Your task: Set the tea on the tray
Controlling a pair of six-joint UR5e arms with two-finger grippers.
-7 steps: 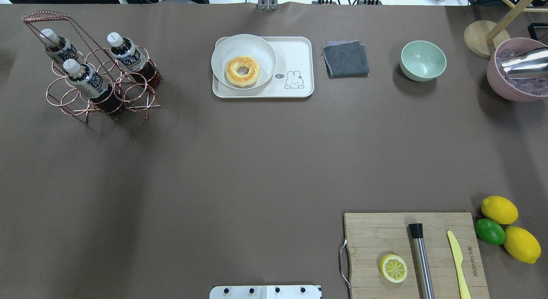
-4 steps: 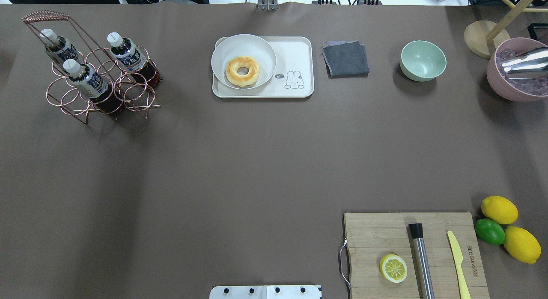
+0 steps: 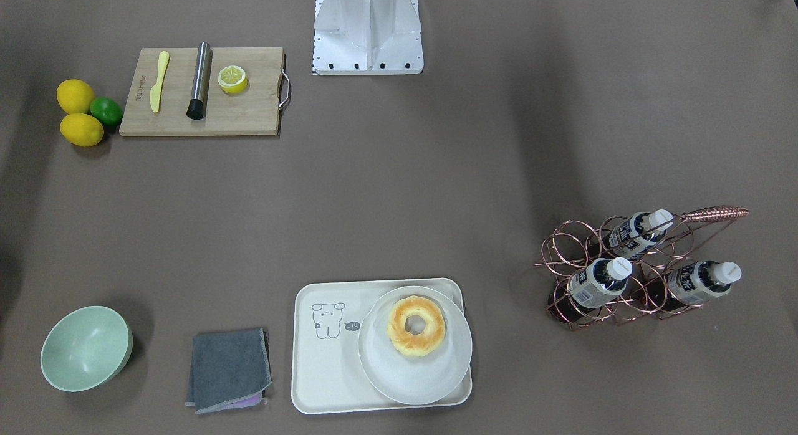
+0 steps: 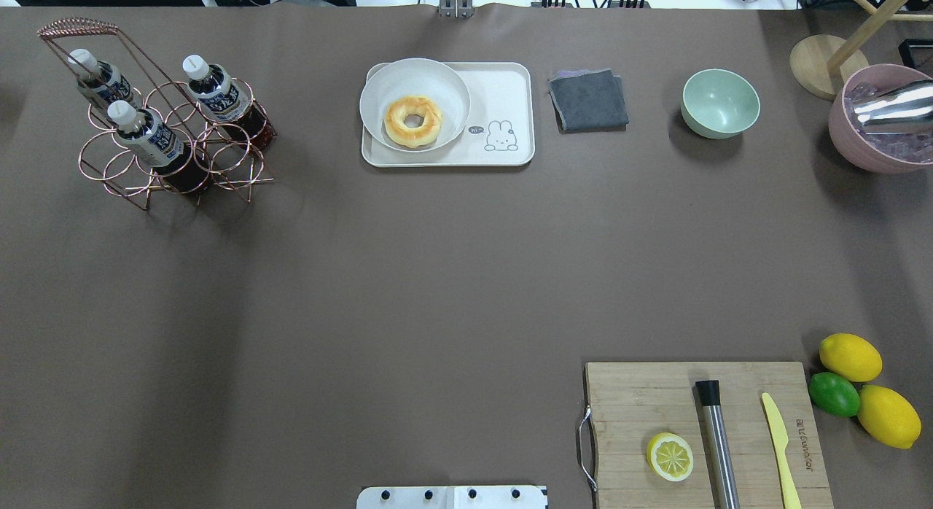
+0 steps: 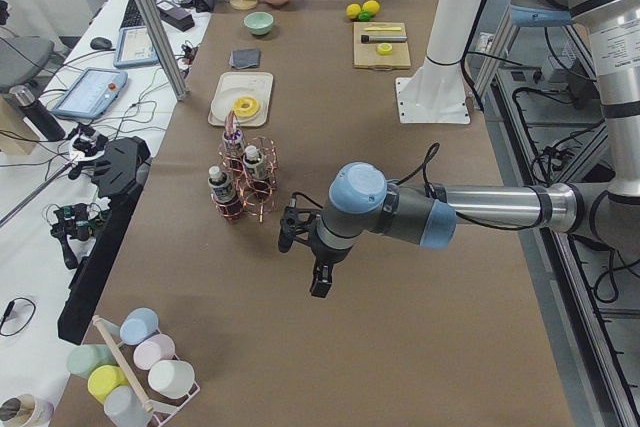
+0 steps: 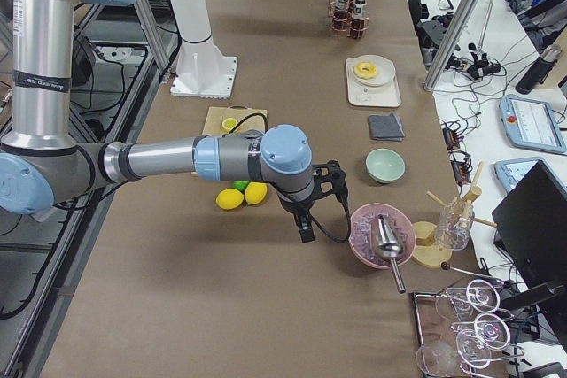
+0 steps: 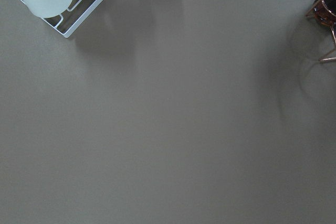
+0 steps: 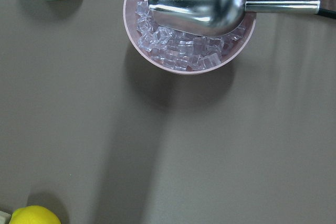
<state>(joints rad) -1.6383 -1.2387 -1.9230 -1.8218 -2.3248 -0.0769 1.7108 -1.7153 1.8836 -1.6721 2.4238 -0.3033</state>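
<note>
- The tea (image 4: 149, 138) is seen as three alike bottles with white caps, all standing upright in a copper wire rack (image 4: 77, 29) at the far left of the table (image 4: 437, 276).
- None of the bottles is on the tray (image 4: 503, 93), which lies well apart to the right of the rack, at the far middle of the table.
- The left part of the tray is taken up by a round white plate (image 4: 375, 93) with a doughnut (image 4: 413, 120) on it; the right part, with the drawn animal, is bare.
- The left gripper (image 5: 320, 289) is hung over bare table near the rack, touching nothing; its fingers are spread.
- The right gripper (image 6: 306, 232) is held above the table just beside a pink bowl (image 8: 131, 30) of ice with a metal scoop (image 8: 197, 6) in it; its fingers are spread too.
</note>
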